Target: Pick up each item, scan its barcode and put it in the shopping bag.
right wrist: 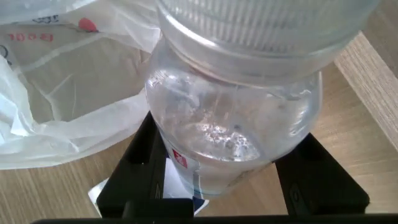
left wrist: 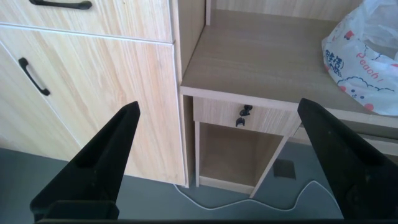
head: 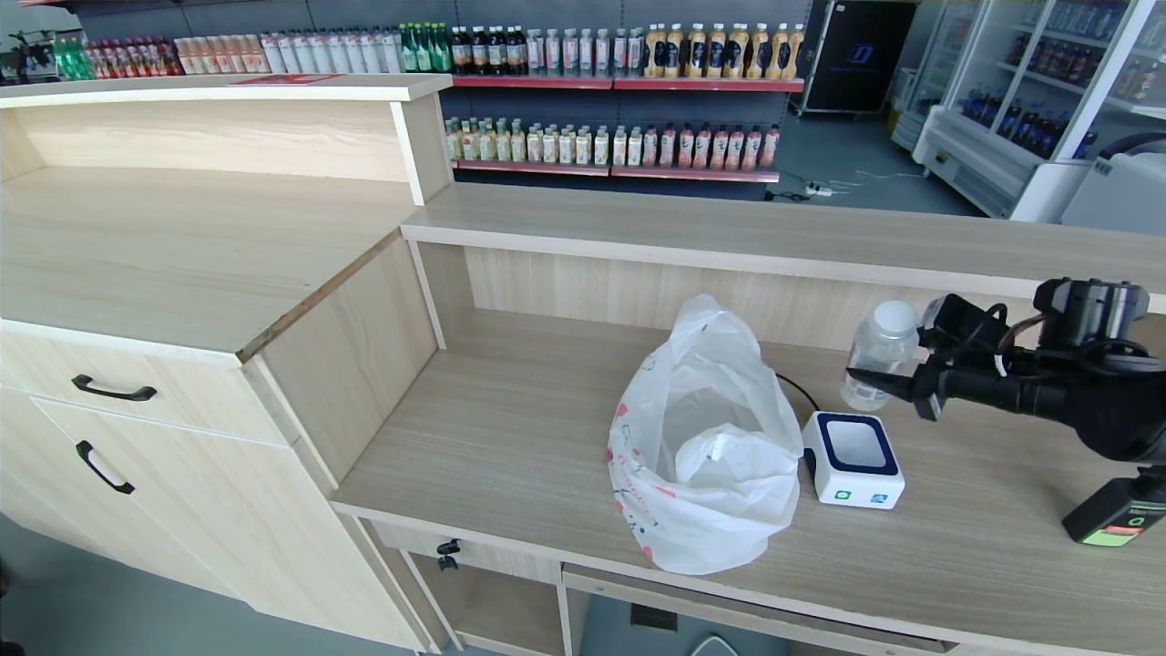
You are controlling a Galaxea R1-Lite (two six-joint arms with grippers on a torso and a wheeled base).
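Note:
A clear plastic bottle [head: 880, 353] with a white cap stands upright just above the counter, behind the scanner. My right gripper [head: 870, 376] is shut on its lower body; in the right wrist view the bottle [right wrist: 236, 106] sits between the two dark fingers [right wrist: 140, 168]. The white scanner [head: 854, 457] with a blue rim lies right of the shopping bag, and its corner [right wrist: 177, 186] shows under the bottle. The white printed shopping bag [head: 706, 446] stands open in the middle of the counter. My left gripper [left wrist: 217, 109] hangs open above counter height, facing the cabinet.
A dark item with a green label [head: 1116, 515] lies at the counter's right edge. A raised ledge [head: 729, 228] runs behind the counter, and a taller cabinet with drawer handles [head: 114, 392] stands to the left. The scanner's cable [head: 800, 390] trails behind the bag.

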